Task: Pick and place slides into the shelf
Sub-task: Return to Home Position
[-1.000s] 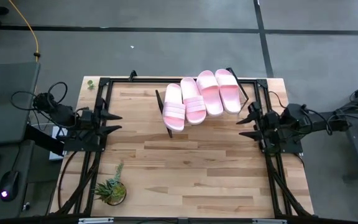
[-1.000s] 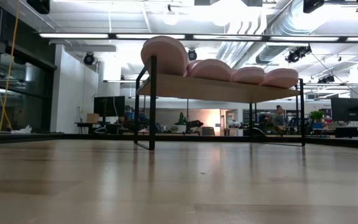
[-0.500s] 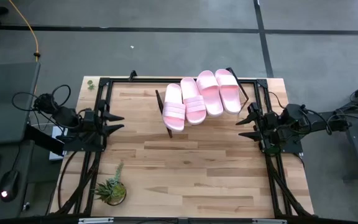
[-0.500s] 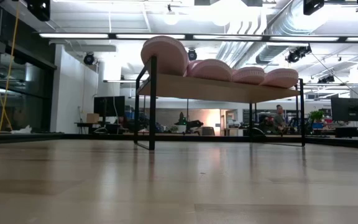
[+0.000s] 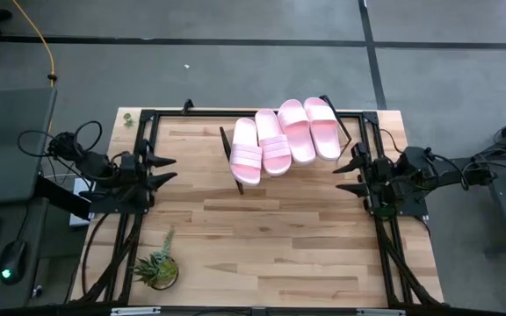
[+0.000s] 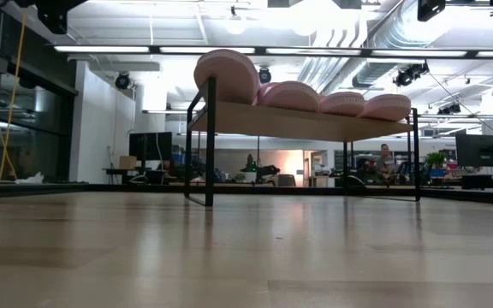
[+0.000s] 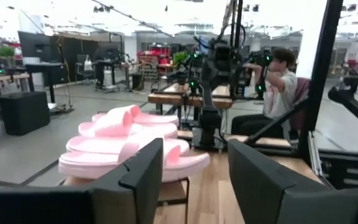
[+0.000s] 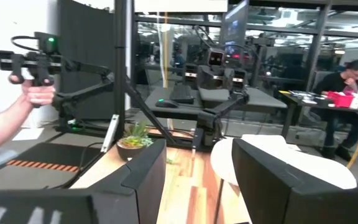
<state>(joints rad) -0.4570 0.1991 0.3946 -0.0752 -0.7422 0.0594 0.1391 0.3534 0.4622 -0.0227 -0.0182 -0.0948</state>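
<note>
Far from the shelf (image 6: 306,124) sits a plant (image 5: 156,269).

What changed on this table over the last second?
The left gripper edged slightly inward from the table edge, open and holding nothing. The right gripper, also open and empty, the four slides and the shelf under them stayed as they were.

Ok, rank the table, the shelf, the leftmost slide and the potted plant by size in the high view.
1. table
2. shelf
3. leftmost slide and potted plant: too alike in spread to rank.
</note>
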